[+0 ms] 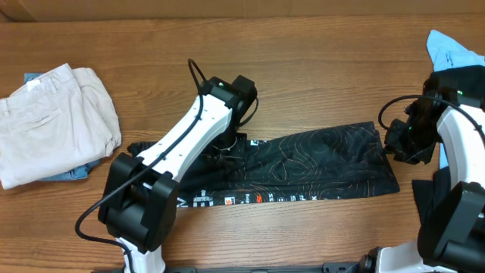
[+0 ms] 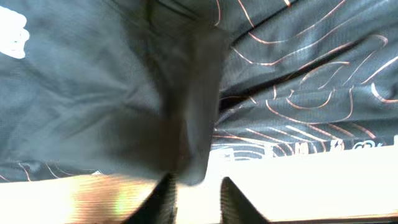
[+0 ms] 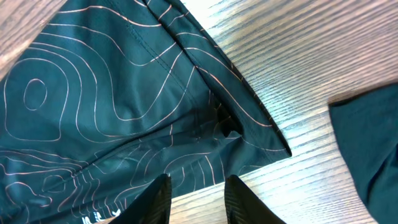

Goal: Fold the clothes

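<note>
Judging from overhead, the fold sits between passes: the clothes (image 1: pixel 318 163) lie as a flat band across the middle of the tabletop (image 1: pixel 303 61), long axis left to right, right end tipped slightly toward the frame's top. Above its left half hangs the left gripper (image 1: pixel 229 140); the right gripper (image 1: pixel 392 142) is at its right end.

Left wrist view: fingers (image 2: pixel 164 199) slightly spread, pinching nothing, a blurred fold just ahead.

Right wrist view: fingers (image 3: pixel 154 200) parted above the hem corner, empty. Next, I judge, each needs a fresh pinch to carry one end over the other.
</note>
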